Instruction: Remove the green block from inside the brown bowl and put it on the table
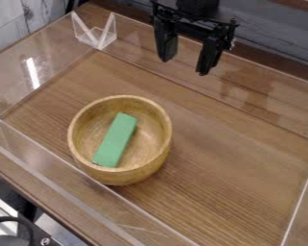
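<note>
Nearest you, the round brown wooden bowl (157, 157) cradles the rectangular green block (113, 140) near the desk's (234, 183) left edge, your black pincer (191, 63) apart.

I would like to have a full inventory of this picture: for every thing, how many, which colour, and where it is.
wooden bowl: one, light brown, on the table at the lower left
rectangular block: one, green, inside the bowl
table: one, brown wood grain, under the bowl
clear edge walls: more than one, transparent, along the table's sides
cables: several, black, at the lower left corner, beside the table
gripper: one, black, open, above the far part of the table, at the top of the view
</note>
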